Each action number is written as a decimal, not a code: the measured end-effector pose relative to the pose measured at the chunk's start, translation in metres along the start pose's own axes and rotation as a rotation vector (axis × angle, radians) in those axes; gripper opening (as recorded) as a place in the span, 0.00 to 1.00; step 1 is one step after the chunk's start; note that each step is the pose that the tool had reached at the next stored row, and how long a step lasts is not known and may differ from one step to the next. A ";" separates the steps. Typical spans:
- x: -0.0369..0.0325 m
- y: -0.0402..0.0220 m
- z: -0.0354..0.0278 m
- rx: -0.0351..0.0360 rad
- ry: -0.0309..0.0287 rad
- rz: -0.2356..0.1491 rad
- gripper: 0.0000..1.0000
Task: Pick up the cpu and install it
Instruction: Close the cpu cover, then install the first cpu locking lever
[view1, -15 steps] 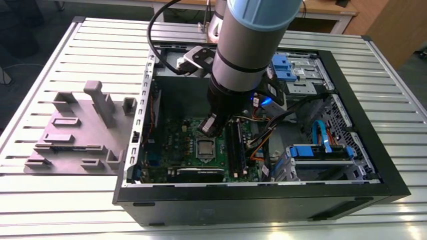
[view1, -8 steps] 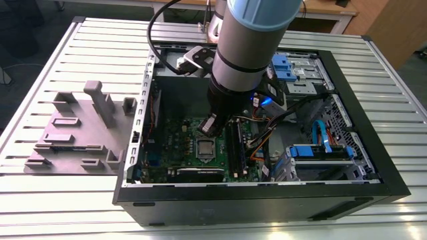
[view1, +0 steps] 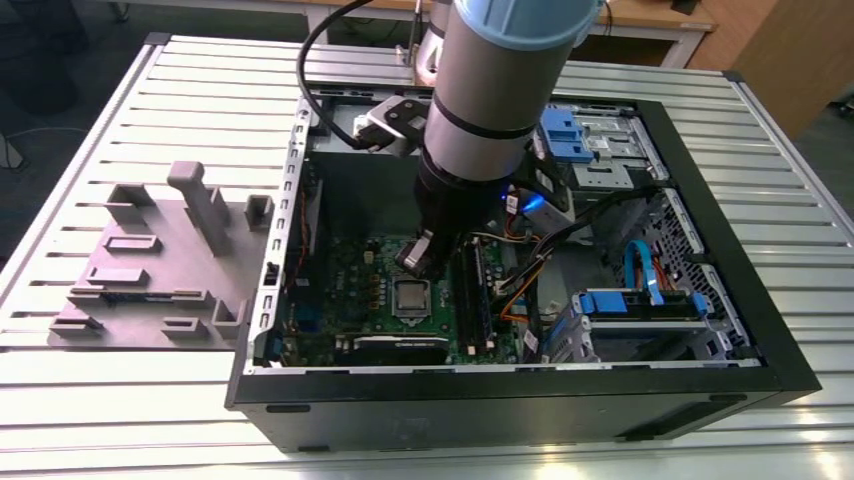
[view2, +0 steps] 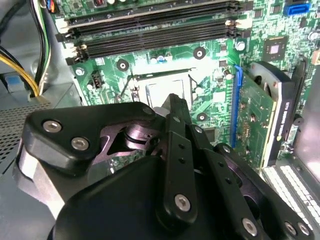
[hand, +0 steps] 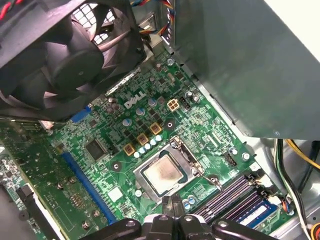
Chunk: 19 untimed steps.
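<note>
The cpu (hand: 162, 173) is seen lying flat inside the dark socket (hand: 186, 159) on the green motherboard (hand: 107, 150), its silvery top facing up and the socket's metal frame around it, within the open computer case (view1: 747, 385) that rests on the slatted desk (view1: 120, 130). In the exterior view the pincer (view1: 419, 262) is held low over the board, just above the socket. In the first wrist view the fingertips (hand: 172, 220) are drawn close together, near the chip's edge, and nothing is seen gripped between them; whether the chip is touched cannot be told.

Several risks are judged to remain. If the chip is not fully squared in its seat, any downward push could bend the socket's contacts. A sideways drift of the arm could bring the pincer against the black memory sticks (view2: 150, 30) just beside the socket, or against the cables (view1: 527, 285) nearby. The large fan (hand: 65, 55) overhead also leaves little room, so a careless lift could catch it
</note>
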<state>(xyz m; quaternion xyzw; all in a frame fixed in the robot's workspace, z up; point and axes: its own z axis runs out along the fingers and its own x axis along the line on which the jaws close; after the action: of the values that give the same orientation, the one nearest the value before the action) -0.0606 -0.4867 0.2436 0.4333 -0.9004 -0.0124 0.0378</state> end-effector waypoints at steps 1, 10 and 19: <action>0.0004 0.0004 -0.0001 -0.0004 -0.0015 0.000 0.10; 0.0057 0.0044 0.0001 -0.0024 -0.0246 -0.001 0.10; 0.0057 0.0044 -0.0005 -0.0024 -0.0247 -0.001 0.10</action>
<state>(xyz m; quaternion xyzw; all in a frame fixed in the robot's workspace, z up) -0.0676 -0.4883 0.2446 0.4337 -0.9004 -0.0188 0.0272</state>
